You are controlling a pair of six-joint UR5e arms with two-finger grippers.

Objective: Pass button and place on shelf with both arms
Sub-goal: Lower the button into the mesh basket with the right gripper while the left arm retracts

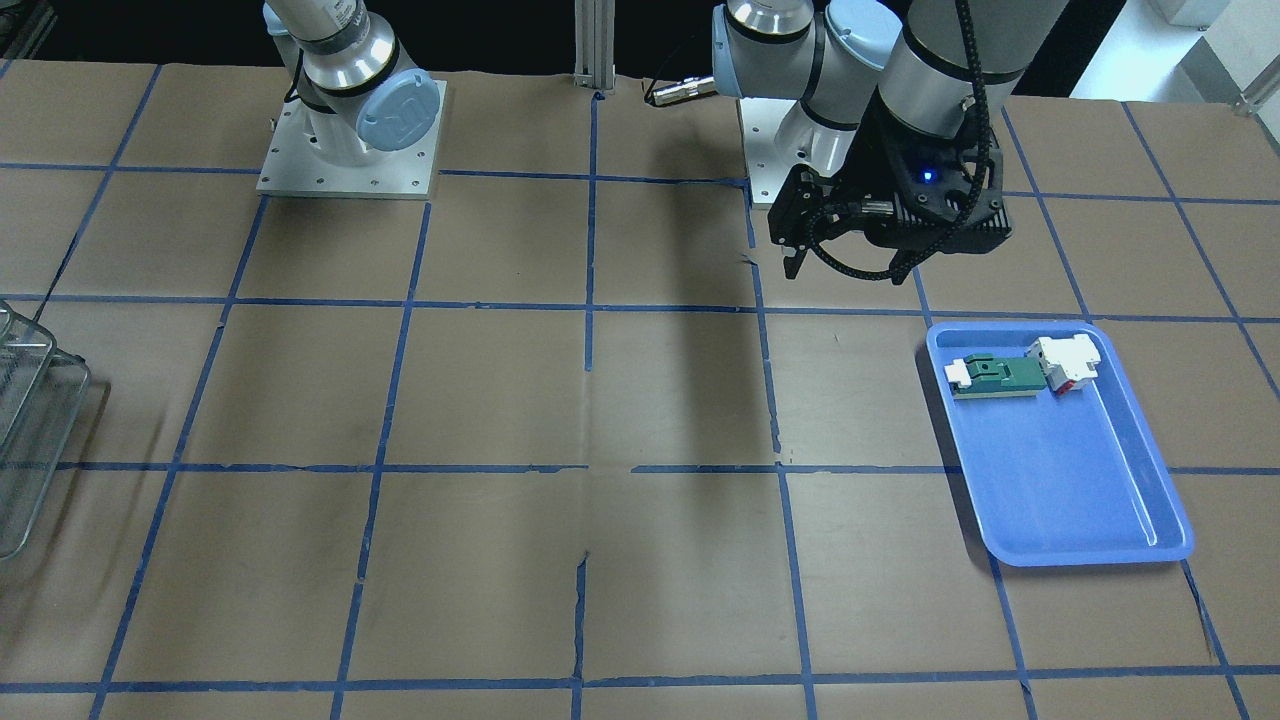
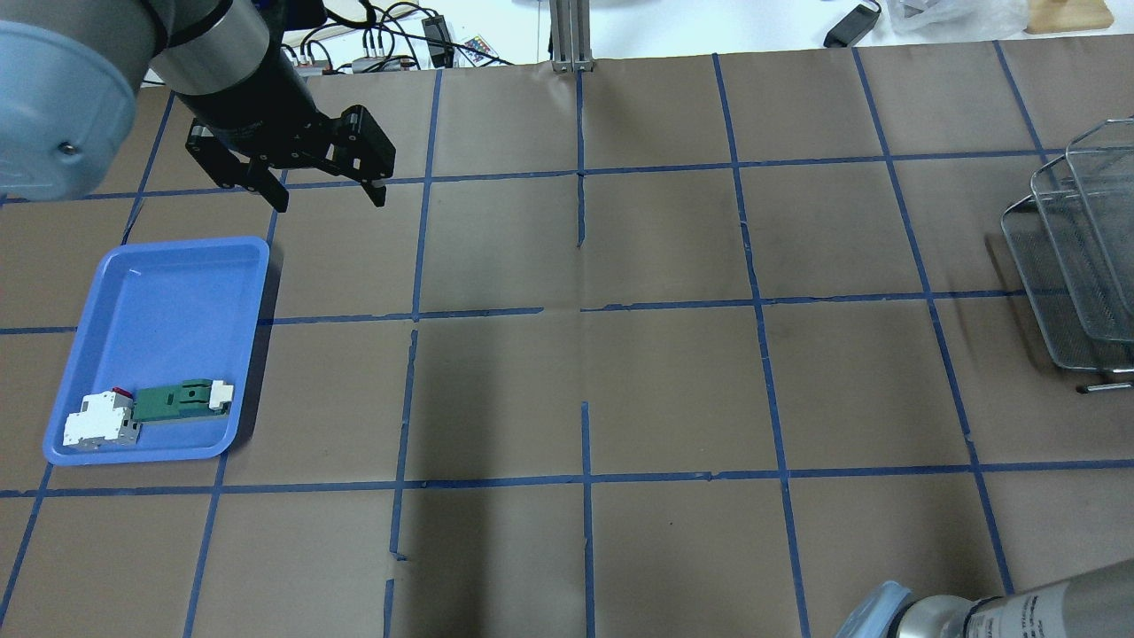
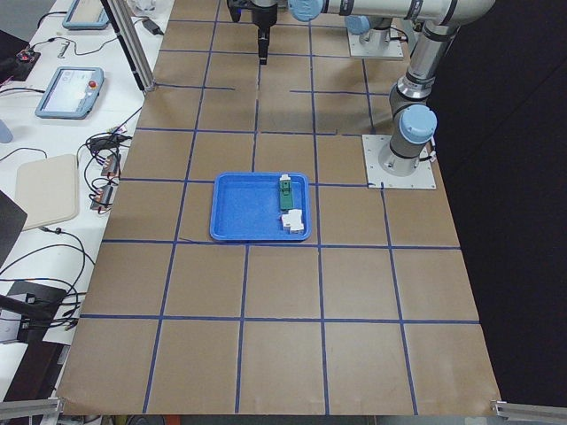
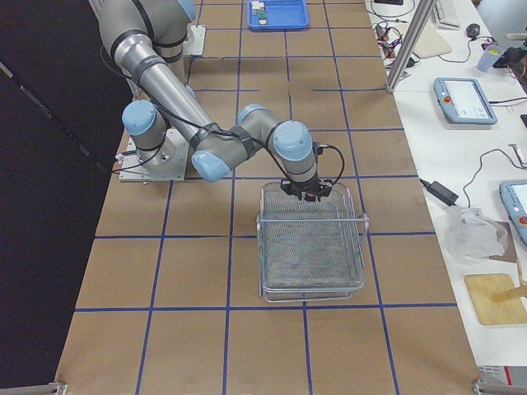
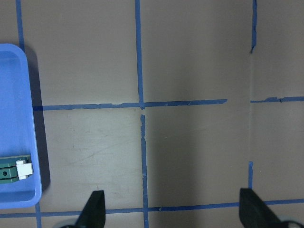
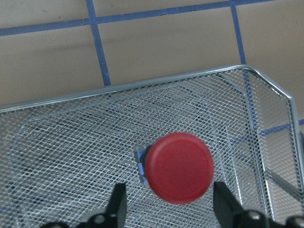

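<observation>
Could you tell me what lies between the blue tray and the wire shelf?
In the overhead view, only bare table with blue tape lines separates the blue tray from the shelf.

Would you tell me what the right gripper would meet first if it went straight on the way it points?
Probably the button, centred under the open right gripper, with the shelf mesh beyond it; the gap to it is unclear.

The shelf (image 2: 1050,266) runs off the overhead view's right edge; the button (image 6: 179,167), seen from the right wrist, hides its body beneath its cap.
</observation>
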